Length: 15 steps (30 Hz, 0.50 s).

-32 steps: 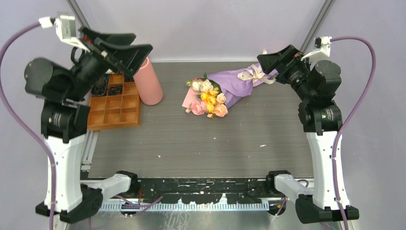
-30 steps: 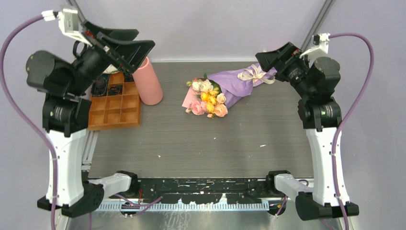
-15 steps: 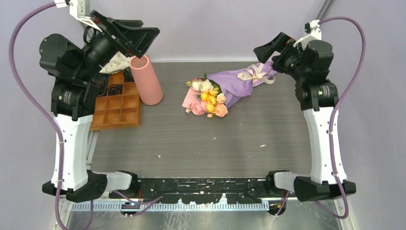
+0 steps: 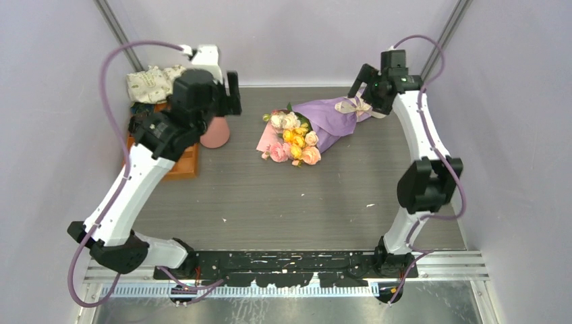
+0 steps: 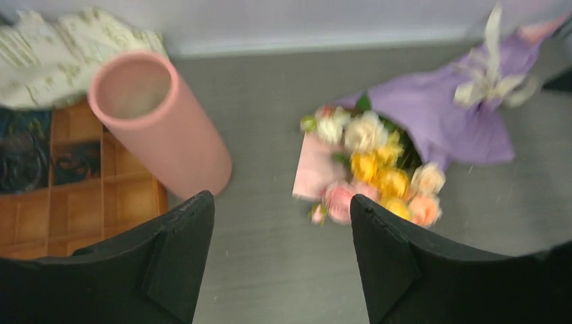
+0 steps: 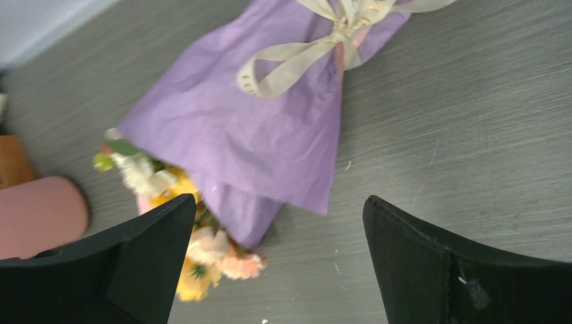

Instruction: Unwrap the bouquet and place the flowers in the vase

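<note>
Half a second back both arms were folded up high and close to the camera. Now they are stretched out over the table, with the elbows lower and the wrists reaching toward the far side. The left arm has swung in over the far-left corner, so in the top view its wrist hides the mouth of the vase and much of the orange compartment tray. The right arm has come in over the far right, above the tied end of the bouquet. The bouquet and the vase lie where they were. The bouquet is on its side at the far centre, its blooms pointing near-left and its cream ribbon toward the far right. The vase stands upright just right of the tray, with a patterned cloth behind it. The left gripper has its fingers spread wide with nothing between them. It hangs in the air and looks down on the bare table between the vase and the blooms. The right gripper is spread just as wide and also grips nothing, hovering above the purple wrap without touching it.
</note>
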Motion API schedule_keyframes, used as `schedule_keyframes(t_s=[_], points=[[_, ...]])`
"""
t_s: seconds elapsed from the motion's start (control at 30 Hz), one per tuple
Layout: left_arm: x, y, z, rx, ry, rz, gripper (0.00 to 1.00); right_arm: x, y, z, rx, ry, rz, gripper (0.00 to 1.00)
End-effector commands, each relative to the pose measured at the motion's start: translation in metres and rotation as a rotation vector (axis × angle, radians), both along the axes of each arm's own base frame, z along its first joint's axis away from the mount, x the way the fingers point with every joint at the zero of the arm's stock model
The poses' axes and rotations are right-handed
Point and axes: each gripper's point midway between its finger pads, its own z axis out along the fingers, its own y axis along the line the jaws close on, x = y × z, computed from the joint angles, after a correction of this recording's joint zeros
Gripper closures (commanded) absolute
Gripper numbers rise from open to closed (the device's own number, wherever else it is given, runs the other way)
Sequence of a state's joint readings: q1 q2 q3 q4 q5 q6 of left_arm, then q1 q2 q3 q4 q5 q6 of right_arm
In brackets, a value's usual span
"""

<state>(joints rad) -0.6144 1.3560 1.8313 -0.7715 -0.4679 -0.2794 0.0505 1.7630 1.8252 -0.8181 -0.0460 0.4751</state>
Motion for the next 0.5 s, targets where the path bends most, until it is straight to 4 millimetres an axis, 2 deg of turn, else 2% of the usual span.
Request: schedule_keyframes(t_s=[0.0, 0.1, 0.2, 0.33, 0.47], points=[[-0.027, 0.004, -0.016, -0.028, -0.028, -0.037, 0.26, 0.031, -0.014, -0.025, -0.076, 0.045, -0.044, 0.01], [-0.038, 0.008, -0.024, -0.059, -0.04, -0.05, 0.26, 0.053, -0.016, -0.058, -0.102, 0.095, -0.047, 0.0], [-0.048, 0.015, -0.022, -0.06, -0.054, -0.051, 0.27, 0.073, -0.019, -0.088, -0.118, 0.139, -0.057, 0.01], [-0.051, 0.016, -0.025, -0.041, -0.039, -0.063, 0.28, 0.1, -0.016, -0.115, -0.102, 0.146, -0.067, 0.01], [-0.048, 0.012, -0.039, -0.013, 0.0, -0.07, 0.3, 0.116, -0.011, -0.135, -0.084, 0.139, -0.072, 0.01]])
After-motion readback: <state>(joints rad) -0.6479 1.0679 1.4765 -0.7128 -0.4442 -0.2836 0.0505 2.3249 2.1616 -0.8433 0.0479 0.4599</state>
